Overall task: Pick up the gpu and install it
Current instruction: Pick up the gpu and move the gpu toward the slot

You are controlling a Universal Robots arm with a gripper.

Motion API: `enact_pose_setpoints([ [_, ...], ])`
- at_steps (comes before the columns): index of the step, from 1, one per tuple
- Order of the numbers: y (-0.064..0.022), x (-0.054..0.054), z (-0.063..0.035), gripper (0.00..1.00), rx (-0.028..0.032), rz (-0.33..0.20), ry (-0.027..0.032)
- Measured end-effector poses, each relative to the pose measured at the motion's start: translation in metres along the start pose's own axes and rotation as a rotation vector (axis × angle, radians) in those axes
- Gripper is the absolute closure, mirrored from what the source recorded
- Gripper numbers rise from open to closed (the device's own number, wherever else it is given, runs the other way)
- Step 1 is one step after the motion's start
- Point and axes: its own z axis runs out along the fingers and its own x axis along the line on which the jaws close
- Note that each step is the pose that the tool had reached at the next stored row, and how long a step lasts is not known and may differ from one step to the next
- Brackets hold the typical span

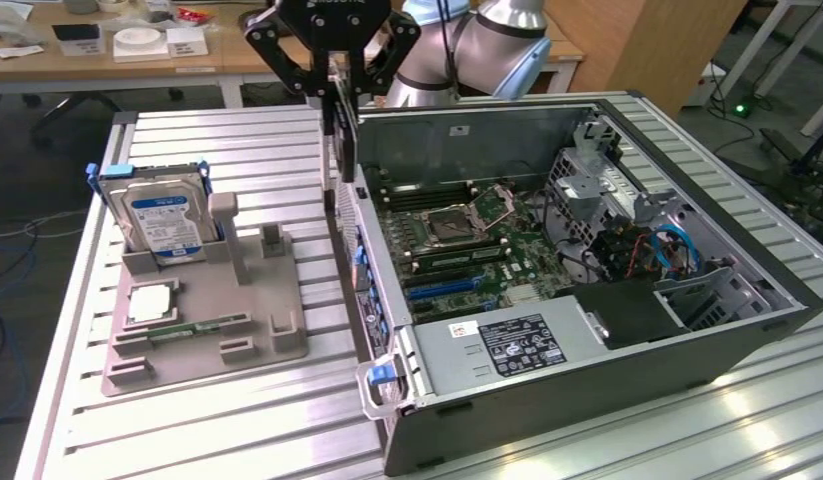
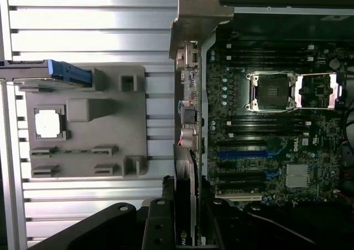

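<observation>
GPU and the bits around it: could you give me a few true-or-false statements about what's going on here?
1. The computer case is open, its motherboard showing. True.
2. The gripper grips the gpu, which hangs on edge. True.
3. The gpu sits in a motherboard slot. False: it is held up by the gripper, not in any slot.
4. The hard drive lies flat in the gray holder. False: it stands upright in it.

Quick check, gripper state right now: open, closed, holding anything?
Gripper: jaws closed on the gpu, which hangs vertically, edge-on.
</observation>
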Motion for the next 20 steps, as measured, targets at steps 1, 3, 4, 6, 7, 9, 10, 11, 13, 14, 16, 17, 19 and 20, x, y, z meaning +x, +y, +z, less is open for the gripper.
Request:
enact_pose_setpoints([
  [1, 0.0001, -0.002, 0.0001, 0.73, -0.0001, 0.0, -0.0001],
  [3, 0.0001, -0.005, 0.0003, 0.73, -0.0001, 0.0, -0.0001],
  [4, 0.0002, -0.006, 0.0003, 0.73, -0.0001, 0.0, -0.0001],
  [6, 0.0003, -0.008, 0.0004, 0.73, 0.0, 0.0, 0.0],
  [7, 0.0003, -0.009, 0.0005, 0.73, -0.0001, 0.0, -0.0001],
  [9, 0.0004, -0.012, 0.0005, 0.73, 0.0, 0.0, 0.0],
  [10, 0.0004, -0.013, 0.0006, 0.73, 0.0, 0.0, 0.0],
  [11, 0.0004, -0.014, 0.0006, 0.73, 0.0, 0.0, -0.0001],
  [13, 0.0005, -0.016, 0.0008, 0.73, 0.0, 0.0, 0.0],
  [14, 0.0006, -0.018, 0.0008, 0.73, 0.0, 0.0, 0.0],
  [16, 0.0007, -0.02, 0.0009, 0.73, 0.0, 0.0, 0.0],
  [17, 0.0007, -0.022, 0.0009, 0.73, 0.0, 0.0, 0.0],
  [19, 0.0008, -0.025, 0.0011, 0.73, 0.0, 0.0, 0.0],
  [20, 0.0008, -0.026, 0.0011, 0.73, 0.0, 0.0, -0.0001],
])
